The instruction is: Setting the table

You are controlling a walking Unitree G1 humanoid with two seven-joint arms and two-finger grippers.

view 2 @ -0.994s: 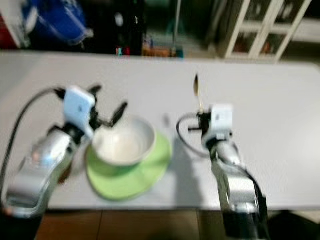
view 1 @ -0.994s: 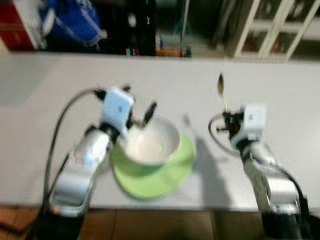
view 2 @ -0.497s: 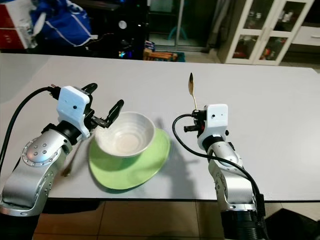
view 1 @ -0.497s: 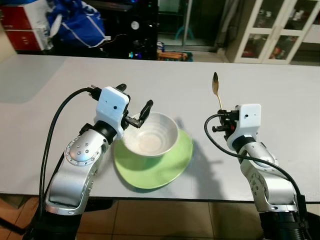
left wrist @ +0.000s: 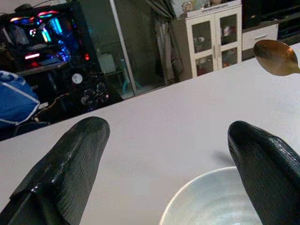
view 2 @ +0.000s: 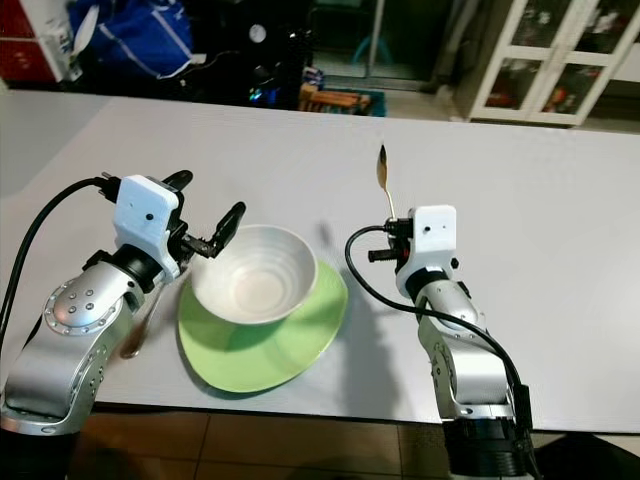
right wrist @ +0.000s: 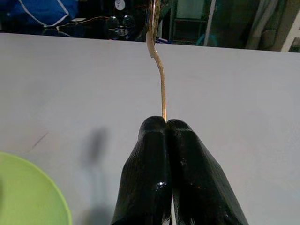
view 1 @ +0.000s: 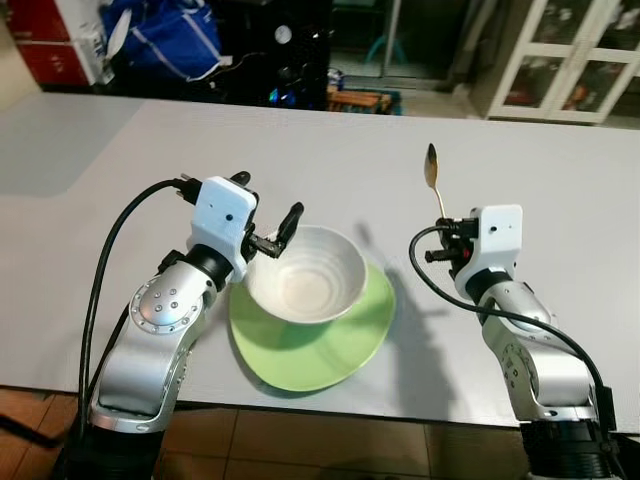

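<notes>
Worktop is spreading grey mid-frame, cabinets behind. Right pincer is clenching the spoon about level; left pincer is hovering released beside the bowl.

A pale grey table carries a green plate near its front edge.

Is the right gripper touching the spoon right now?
Touching. In the right wrist view the right gripper has its jaws shut together on the spoon, whose thin handle extends straight out from between the fingertips.
</notes>
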